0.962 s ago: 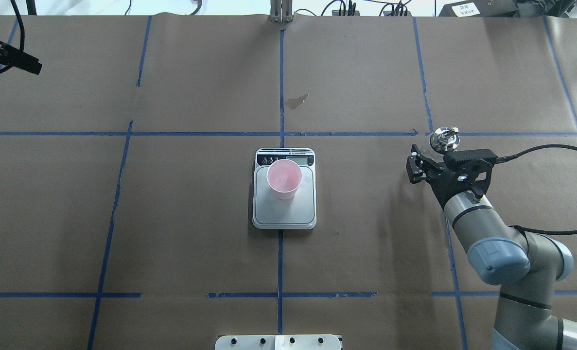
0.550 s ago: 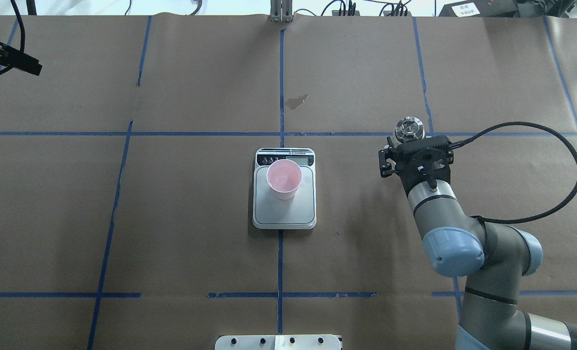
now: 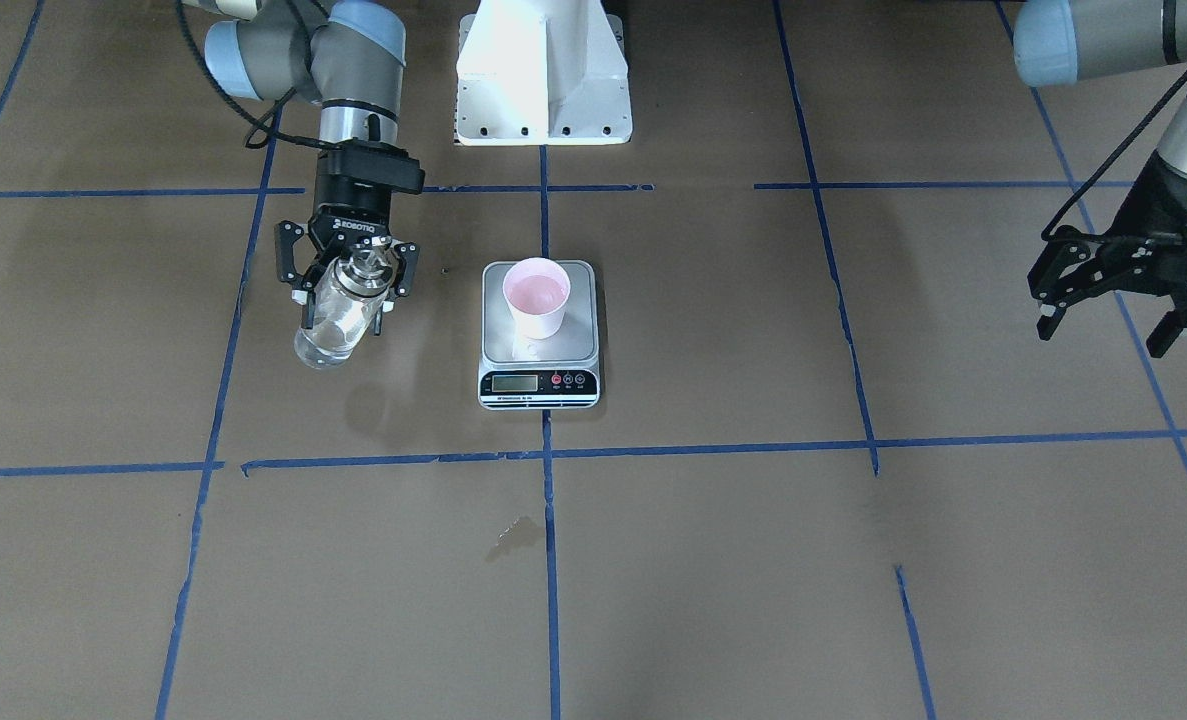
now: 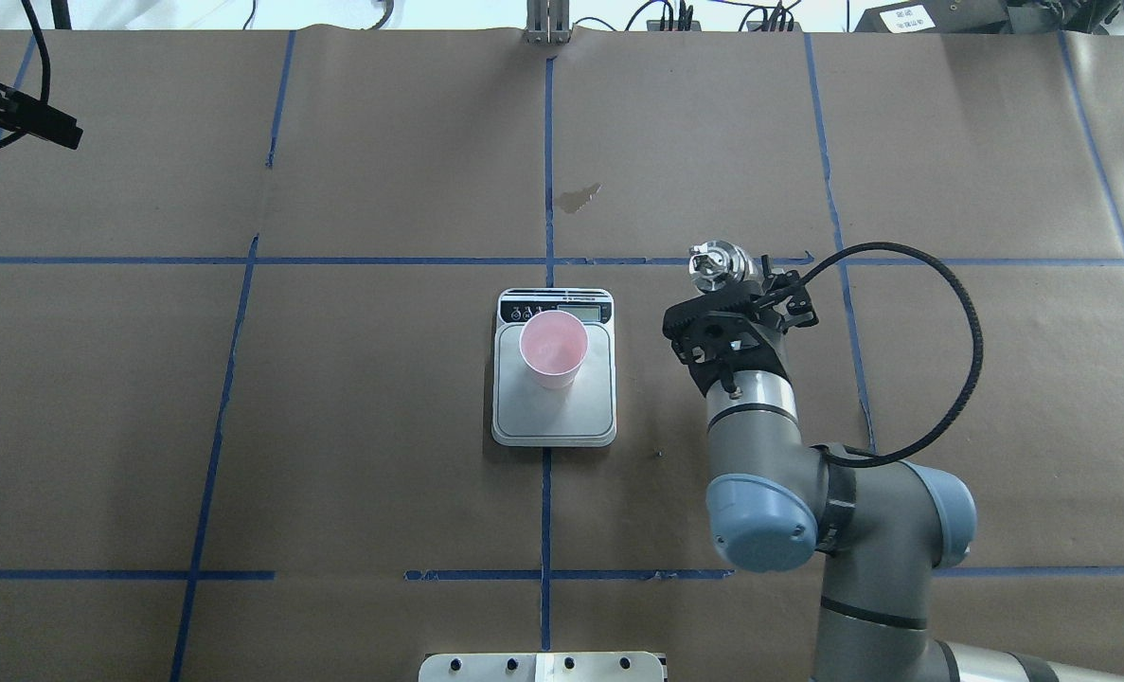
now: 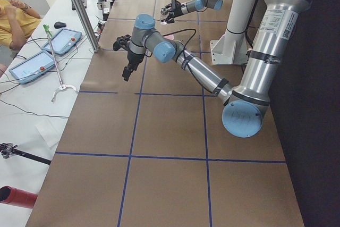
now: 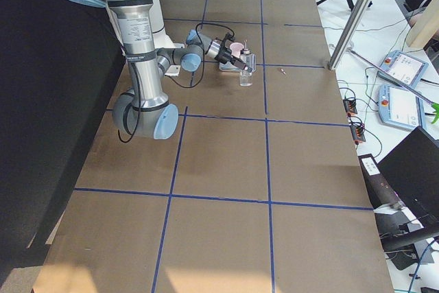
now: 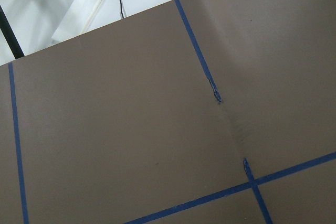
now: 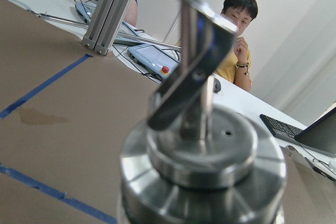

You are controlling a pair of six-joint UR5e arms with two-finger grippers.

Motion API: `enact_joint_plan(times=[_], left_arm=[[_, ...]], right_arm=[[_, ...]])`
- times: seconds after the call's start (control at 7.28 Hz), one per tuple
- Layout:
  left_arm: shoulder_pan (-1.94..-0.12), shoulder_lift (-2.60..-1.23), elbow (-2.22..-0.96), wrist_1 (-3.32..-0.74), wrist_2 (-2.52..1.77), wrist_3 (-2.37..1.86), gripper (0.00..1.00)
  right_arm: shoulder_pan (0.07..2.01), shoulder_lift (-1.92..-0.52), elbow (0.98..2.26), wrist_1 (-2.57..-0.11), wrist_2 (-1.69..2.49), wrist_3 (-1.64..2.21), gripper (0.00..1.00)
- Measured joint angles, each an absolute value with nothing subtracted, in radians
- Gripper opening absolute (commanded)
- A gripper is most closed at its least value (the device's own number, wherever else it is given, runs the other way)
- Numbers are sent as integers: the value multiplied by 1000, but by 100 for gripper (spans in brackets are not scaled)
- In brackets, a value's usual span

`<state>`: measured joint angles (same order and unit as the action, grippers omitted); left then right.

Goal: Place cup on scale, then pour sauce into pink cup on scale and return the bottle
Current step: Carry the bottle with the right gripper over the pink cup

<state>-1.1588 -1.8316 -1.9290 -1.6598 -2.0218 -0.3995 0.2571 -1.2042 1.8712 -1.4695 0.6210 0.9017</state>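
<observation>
Front camera: the right gripper (image 3: 349, 275) is clamped round the top of the bottle (image 3: 331, 325), which looks lifted clear of the table at the scale's (image 3: 539, 384) 9 o'clock. The cup (image 3: 537, 296) stands upright on the scale, toward 12. The left gripper (image 3: 1113, 300) hangs far off at 3 o'clock, fingers spread, empty.
Overhead: the bottle is near the scale at 2 o'clock, not over the cup. I'd bring it above the rim before tipping.
Right wrist: the spout (image 8: 195, 61) is upright. I'd turn its mouth to the cup and tilt slowly.
Left wrist: brown paper (image 7: 131, 129) with blue tape, and the white table edge with a cable and black stand.
Care: the cup looks light, so avoid nudging it.
</observation>
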Motion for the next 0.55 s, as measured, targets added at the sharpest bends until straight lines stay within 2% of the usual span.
enact_joint_plan(times=[0.55], left_arm=[[-1157, -1833, -1925, -1660, -2022, -400, 95]], right_arm=[[199, -1078, 1882, -1880, 567, 789, 0]])
